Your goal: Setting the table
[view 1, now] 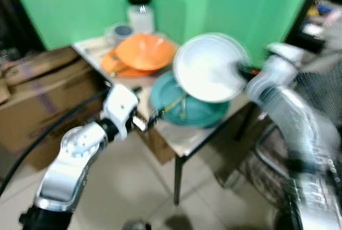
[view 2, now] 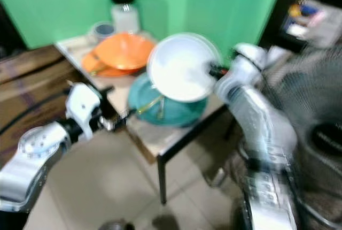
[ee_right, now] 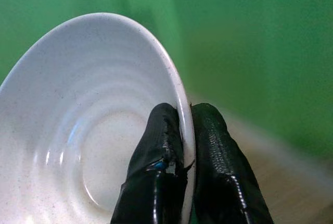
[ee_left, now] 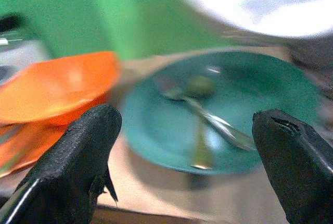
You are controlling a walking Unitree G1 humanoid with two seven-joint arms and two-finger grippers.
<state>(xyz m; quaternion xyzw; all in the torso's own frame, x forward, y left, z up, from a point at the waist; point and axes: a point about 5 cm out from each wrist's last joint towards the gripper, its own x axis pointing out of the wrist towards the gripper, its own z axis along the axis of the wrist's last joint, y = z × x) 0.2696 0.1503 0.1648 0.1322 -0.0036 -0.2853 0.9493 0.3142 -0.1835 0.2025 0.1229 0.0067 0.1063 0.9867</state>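
My right gripper (ee_right: pixel 184 130) is shut on the rim of a white bowl (view 1: pixel 206 69), holding it tilted above a teal plate (view 1: pixel 187 107) on the small table (view 1: pixel 181 139). A spoon and a fork (ee_left: pixel 208 125) lie on the teal plate. My left gripper (ee_left: pixel 187 146) is open at the table's near edge, facing the teal plate, with nothing between its fingers (ee_left: pixel 78 166). An orange bowl (view 1: pixel 144 51) rests on an orange plate (view 1: pixel 120 67) further back on the table.
A white jar with a black lid (view 1: pixel 140 13) and a small grey cup (view 1: pixel 120 31) stand at the table's back corner by the green wall. Cardboard boxes (view 1: pixel 37 101) sit left of the table. Dark clutter (view 2: pixel 315 80) stands at the right. Tiled floor lies below.
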